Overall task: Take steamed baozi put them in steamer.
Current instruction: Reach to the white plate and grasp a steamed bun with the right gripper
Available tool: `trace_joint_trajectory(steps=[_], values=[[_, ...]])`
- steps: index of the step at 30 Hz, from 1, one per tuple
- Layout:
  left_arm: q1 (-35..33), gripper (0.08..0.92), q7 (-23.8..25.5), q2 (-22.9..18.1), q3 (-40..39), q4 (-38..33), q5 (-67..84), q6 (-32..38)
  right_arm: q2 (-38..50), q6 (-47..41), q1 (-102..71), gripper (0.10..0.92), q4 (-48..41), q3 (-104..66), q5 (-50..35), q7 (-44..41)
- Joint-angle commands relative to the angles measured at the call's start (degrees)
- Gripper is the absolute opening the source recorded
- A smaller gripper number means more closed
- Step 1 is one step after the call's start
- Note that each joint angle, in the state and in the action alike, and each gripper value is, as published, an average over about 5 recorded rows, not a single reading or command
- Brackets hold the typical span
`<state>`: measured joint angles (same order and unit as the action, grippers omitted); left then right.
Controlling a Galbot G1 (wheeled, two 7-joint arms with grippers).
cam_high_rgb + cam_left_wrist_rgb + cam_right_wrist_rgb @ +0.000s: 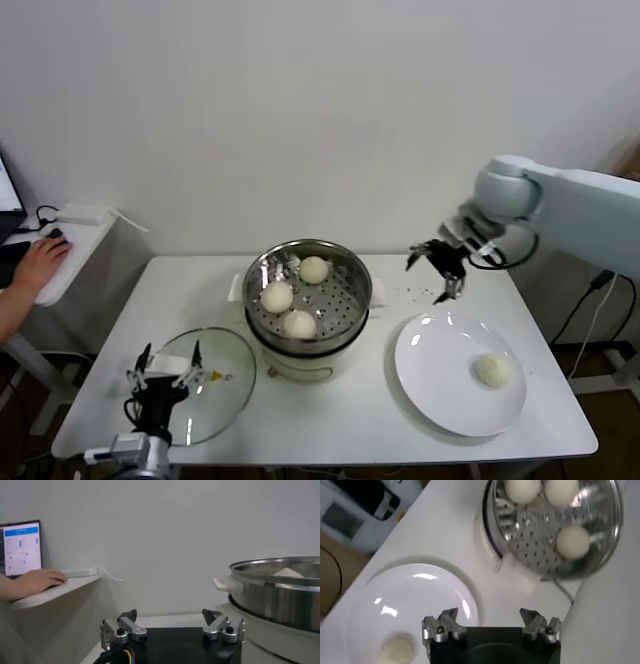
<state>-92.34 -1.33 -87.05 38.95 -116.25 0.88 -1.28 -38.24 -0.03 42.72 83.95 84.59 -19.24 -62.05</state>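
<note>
Three off-white baozi [277,296] [313,269] [299,324] lie in the shiny steel steamer [352,305] on its white cooker base at the table's middle; they also show in the right wrist view [573,542]. A fourth baozi [493,370] lies on the white plate [440,370], seen too in the right wrist view [396,650]. My right gripper [436,268] is open and empty, in the air between the steamer and the plate, above the plate's far edge. My left gripper [168,365] is open and empty, low at the front left over the glass lid.
A round glass lid [215,385] lies flat on the table left of the steamer. A side shelf [70,240] at the left holds a person's hand [40,262] on a mouse. The table's front edge runs close below the plate and lid.
</note>
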Motion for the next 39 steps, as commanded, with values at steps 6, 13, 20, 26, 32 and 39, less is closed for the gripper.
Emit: trace_joint_trajectory(steps=[6, 13, 20, 26, 32, 39], values=[[-0.53, 0.823, 0.10, 0.12, -0.10, -0.46, 0.12, 0.23, 17.61, -8.69, -23.61, 0.823, -3.58, -13.98, 5.01, 1.42], [-0.29, 0.823, 0.00, 0.09, -0.07, -0.58, -0.26, -0.16, 17.74, -8.39, -36.85, 0.823, -5.54, -24.29, 9.64, 0.93], [-0.81, 0.823, -0.04, -0.26, -0.06, -0.33, -0.82, 0.04, 14.72, -7.62, -41.96, 0.823, -9.40, -28.11, 13.12, 0.90], [-1.19, 0.823, -0.06, -0.28, 0.46, -0.31, -0.94, 0.10, 11.90, -7.40, -42.10, 0.823, -12.46, -28.30, 13.99, 1.08], [-1.12, 0.823, -0.07, -0.39, 0.61, -0.10, -0.93, 0.11, 9.38, -7.61, -41.98, 0.823, -13.94, -28.28, 13.86, 1.65], [-1.04, 0.823, -0.07, -0.37, 0.66, 0.10, -0.86, 0.11, 7.56, -8.00, -42.09, 0.823, -14.48, -27.58, 13.70, 1.98]])
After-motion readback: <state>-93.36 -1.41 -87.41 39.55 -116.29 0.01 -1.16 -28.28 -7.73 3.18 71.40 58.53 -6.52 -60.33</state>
